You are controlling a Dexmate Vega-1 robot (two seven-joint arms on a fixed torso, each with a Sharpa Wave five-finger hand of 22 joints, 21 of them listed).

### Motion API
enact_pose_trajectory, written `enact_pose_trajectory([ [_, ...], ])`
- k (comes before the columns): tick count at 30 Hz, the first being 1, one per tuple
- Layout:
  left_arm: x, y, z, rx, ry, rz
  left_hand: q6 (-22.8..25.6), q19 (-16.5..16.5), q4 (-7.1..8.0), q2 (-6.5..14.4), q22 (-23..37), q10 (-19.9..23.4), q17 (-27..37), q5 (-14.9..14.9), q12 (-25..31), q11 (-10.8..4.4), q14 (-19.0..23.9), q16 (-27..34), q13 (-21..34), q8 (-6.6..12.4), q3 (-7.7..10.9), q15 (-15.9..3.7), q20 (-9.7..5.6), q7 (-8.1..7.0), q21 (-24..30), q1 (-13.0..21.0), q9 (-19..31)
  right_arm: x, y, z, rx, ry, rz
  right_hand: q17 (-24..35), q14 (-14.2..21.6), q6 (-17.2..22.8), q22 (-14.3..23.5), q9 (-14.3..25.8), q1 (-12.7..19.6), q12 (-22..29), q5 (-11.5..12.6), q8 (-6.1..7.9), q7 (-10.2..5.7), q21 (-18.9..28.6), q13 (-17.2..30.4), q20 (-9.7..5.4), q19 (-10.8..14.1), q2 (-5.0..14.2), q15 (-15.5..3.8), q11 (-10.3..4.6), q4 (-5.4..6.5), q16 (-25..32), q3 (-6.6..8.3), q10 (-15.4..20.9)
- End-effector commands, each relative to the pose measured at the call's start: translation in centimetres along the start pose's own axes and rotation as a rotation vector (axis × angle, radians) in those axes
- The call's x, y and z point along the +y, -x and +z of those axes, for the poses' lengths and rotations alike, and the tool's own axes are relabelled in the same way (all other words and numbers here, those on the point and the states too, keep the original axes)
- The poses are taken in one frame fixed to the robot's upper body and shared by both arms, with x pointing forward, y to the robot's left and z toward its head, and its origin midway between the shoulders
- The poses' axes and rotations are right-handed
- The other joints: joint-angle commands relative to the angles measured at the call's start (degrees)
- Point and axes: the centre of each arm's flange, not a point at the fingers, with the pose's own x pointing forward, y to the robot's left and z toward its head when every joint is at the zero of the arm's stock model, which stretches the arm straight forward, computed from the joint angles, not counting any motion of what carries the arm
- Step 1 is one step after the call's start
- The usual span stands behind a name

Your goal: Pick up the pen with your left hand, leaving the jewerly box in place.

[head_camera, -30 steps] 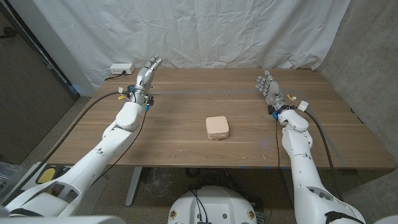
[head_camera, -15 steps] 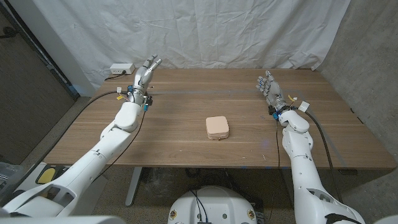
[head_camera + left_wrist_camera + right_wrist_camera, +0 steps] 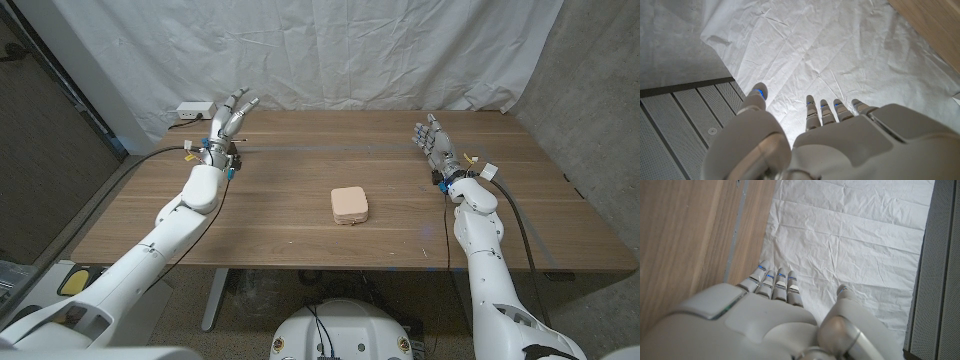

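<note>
Wooden table: one jewelry box; left hand, right hand seemingly spread, empty.

Your left hand is cut off by the wrist picture's edge, as is your right hand. Both hands are open, and you can tell that neither holds anything.

The jewelry box sits on the table, near its middle; the left hand is well to the box's left and behind it, over the far edge; the right hand is to the box's right, also behind it; a power strip lies just left of the left hand, on the table's far left corner.
</note>
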Motion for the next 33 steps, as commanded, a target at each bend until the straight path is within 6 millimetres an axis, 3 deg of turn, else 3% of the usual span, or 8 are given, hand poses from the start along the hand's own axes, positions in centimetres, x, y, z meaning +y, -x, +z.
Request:
enact_pose_trajectory([
  [1, 0.8, 0.4, 0.3, 0.004, -0.067, 0.028, 1.00, 0.41, -0.91, -0.16, 0.10, -0.10, 0.09, 0.35, -0.11, 0.33, 0.46, 0.07, 0.15, 0.66, 0.31, 0.12, 0.30, -0.20, 0.42, 1.86, 0.21, 0.3, -0.2, -0.1, 0.005, 0.003, 0.005, 0.19, 0.65, 0.28, 0.23, 0.33, 0.11, 0.09, -0.08, 0.00, -0.10, -0.10, 0.16, -0.57, 0.61, 0.30, 0.15, 0.21, -0.19, 0.32, 0.12, 0.61],
  [11, 1.4, 0.4, 0.6, 0.006, -0.115, 0.035, 1.35, 0.99, -2.15, -0.52, 0.08, -0.18, 0.07, 0.58, -0.26, 0.26, 0.23, -0.17, 0.18, 0.54, 0.65, 0.15, 0.63, -0.93, 0.53, 5.35, 0.28, 0.6, -0.5, -0.2, 0.007, 0.001, 0.009, 0.21, 0.67, 0.22, 0.24, 0.34, 0.07, 0.04, -0.11, -0.06, -0.06, -0.32, 0.17, -0.50, 0.64, 0.34, 0.21, 0.40, -0.22, 0.29, 0.07, 0.58],
  [15, 1.7, 0.4, 0.8, 0.009, -0.141, 0.038, 2.13, 1.29, -2.63, -0.97, 0.04, 0.39, -0.08, 0.67, -0.19, -0.97, -0.38, -0.43, 0.17, 0.57, 0.80, -1.11, -1.32, -1.05, 0.47, 8.89, 0.35, 0.6, -0.6, -0.2, 0.005, 0.002, 0.008, 0.21, 0.66, 0.21, 0.24, 0.34, 0.05, 0.05, -0.12, -0.07, -0.09, -0.39, 0.17, -0.47, 0.64, 0.34, 0.26, 0.44, -0.23, 0.27, 0.05, 0.63],
  [18, 1.7, 0.4, 1.0, 0.023, -0.189, 0.037, 2.33, 1.69, -2.67, -1.05, 0.02, 0.35, -0.11, 0.68, -0.24, -0.98, -0.42, -0.45, 0.16, 0.59, 0.82, -1.18, -1.36, -1.23, 0.59, 9.57, 0.36, 0.5, -0.7, -0.2, 0.005, 0.001, 0.006, 0.22, 0.67, 0.25, 0.25, 0.34, 0.04, 0.05, -0.13, -0.06, -0.08, -0.44, 0.18, -0.49, 0.69, 0.36, 0.34, 0.41, -0.23, 0.27, 0.03, 0.63],
  [20, 1.7, 0.4, 1.0, 0.028, -0.197, 0.039, 2.73, 2.74, -2.65, -1.42, 0.03, 0.17, -0.19, 0.63, -0.43, -1.00, -0.49, -0.50, 0.16, 0.43, 0.80, -0.62, 1.96, -2.08, 0.77, 12.87, 0.41, 0.5, -0.7, -0.2, 0.006, 0.000, 0.006, 0.22, 0.68, 0.27, 0.25, 0.34, 0.02, 0.04, -0.14, -0.06, -0.05, -0.48, 0.18, -0.46, 0.70, 0.37, 0.26, 0.35, -0.24, 0.27, 0.02, 0.64],
  [22, 1.8, 0.3, 1.2, 0.028, -0.212, 0.037, 3.08, 3.72, -2.45, -1.72, 0.12, -0.87, -0.16, 0.49, -0.84, -0.66, -0.07, -0.39, 0.20, 0.22, 0.61, 1.76, 4.51, -2.71, 0.96, 15.53, 0.46, 0.5, -0.7, -0.3, 0.007, -0.001, 0.006, 0.23, 0.72, 0.23, 0.25, 0.34, 0.01, 0.04, -0.15, -0.09, -0.13, -0.54, 0.18, -0.48, 0.73, 0.38, 0.26, 0.33, -0.24, 0.27, 0.00, 0.65],
  [24, 1.8, 0.3, 1.3, 0.025, -0.236, 0.046, 4.67, 3.81, -2.29, -1.70, 0.17, -1.60, -0.14, 0.35, -1.04, -0.78, -0.44, -0.53, 0.24, 0.65, 0.50, 2.60, 5.04, -3.17, 0.90, 16.78, 0.50, 0.5, -0.7, -0.3, 0.007, -0.002, 0.006, 0.23, 0.70, 0.21, 0.25, 0.34, 0.00, 0.04, -0.15, -0.10, -0.13, -0.55, 0.18, -0.46, 0.73, 0.38, 0.29, 0.33, -0.25, 0.26, 0.00, 0.65],
  [33, 2.3, 0.4, 1.7, 0.028, -0.272, 0.055, 10.97, 2.15, -1.53, -1.27, 0.34, -7.62, -0.08, -0.32, -2.04, -0.45, -3.76, -1.02, 0.35, 2.02, -0.37, 2.47, 5.52, -2.90, 0.25, 20.62, 0.55, 0.6, -0.8, -0.5, 0.007, -0.003, 0.005, 0.24, 0.69, 0.22, 0.26, 0.35, -0.01, 0.02, -0.18, -0.11, -0.15, -0.73, 0.19, -0.42, 0.71, 0.41, 0.31, 0.31, -0.28, 0.24, -0.03, 0.66],
])
